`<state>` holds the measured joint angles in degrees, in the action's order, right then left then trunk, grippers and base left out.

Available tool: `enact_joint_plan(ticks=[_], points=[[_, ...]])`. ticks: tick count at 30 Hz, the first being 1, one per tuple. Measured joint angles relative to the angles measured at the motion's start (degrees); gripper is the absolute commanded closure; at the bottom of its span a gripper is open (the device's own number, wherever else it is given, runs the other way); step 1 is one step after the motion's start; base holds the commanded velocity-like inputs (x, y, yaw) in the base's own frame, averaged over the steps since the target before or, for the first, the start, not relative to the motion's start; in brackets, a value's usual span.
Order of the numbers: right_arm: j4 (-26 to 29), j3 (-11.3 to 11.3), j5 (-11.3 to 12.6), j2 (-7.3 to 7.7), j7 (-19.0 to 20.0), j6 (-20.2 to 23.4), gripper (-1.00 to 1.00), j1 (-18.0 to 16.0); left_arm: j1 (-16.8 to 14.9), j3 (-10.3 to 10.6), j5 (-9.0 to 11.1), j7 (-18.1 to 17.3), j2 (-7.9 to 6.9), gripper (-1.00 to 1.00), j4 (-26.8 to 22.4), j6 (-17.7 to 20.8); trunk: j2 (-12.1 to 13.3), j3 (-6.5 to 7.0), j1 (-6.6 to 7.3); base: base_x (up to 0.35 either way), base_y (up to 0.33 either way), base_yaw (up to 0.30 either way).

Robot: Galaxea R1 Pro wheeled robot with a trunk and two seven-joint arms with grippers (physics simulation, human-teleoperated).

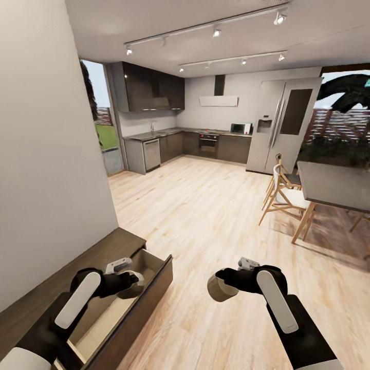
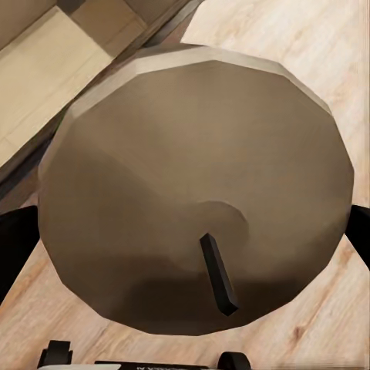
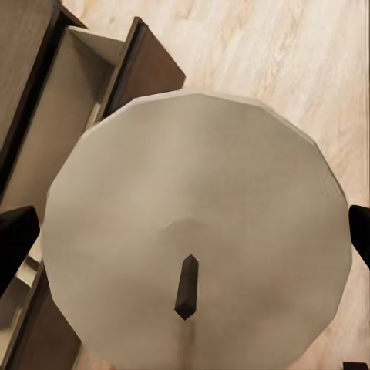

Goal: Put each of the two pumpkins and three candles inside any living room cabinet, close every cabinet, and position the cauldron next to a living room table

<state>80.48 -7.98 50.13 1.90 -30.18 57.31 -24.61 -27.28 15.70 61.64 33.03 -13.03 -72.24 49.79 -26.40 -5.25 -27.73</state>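
My left gripper (image 1: 128, 282) is shut on a cream-beige candle (image 1: 132, 292) and holds it over the open drawer (image 1: 115, 311) of the low dark-brown cabinet (image 1: 77, 272) by the left wall. The left wrist view looks down on that candle's top and black wick (image 2: 193, 185), with the drawer's pale inside (image 2: 46, 69) beyond it. My right gripper (image 1: 226, 285) is shut on a second candle (image 1: 221, 289) above the plank floor, to the right of the drawer. In the right wrist view this candle (image 3: 193, 231) hangs beside the drawer (image 3: 85, 69). The pumpkins, cauldron and coffee table are out of view.
A beige wall (image 1: 41, 154) runs along the left above the cabinet. At the right stand a grey dining table (image 1: 334, 185) and wooden chairs (image 1: 282, 195). A kitchen with dark units (image 1: 205, 146) and a tall fridge (image 1: 285, 123) lies at the back across the open wood floor (image 1: 205, 216).
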Motion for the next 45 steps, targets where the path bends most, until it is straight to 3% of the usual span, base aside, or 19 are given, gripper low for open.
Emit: enact_joint_plan(ticks=[23,45], points=[[0.0,0.5,0.0,0.0,-0.1,0.0,1.0,0.0,0.0,0.0,-0.4,0.0,-0.09,1.0,0.0,0.0,0.0,0.62,0.0,0.003,0.0,-0.277],[0.1,0.4,-0.1,-0.1,-0.1,0.1,1.0,0.0,0.0,0.1,-0.4,0.0,-0.1,1.0,0.0,0.0,0.0,0.64,0.03,0.273,-0.078,-0.015]])
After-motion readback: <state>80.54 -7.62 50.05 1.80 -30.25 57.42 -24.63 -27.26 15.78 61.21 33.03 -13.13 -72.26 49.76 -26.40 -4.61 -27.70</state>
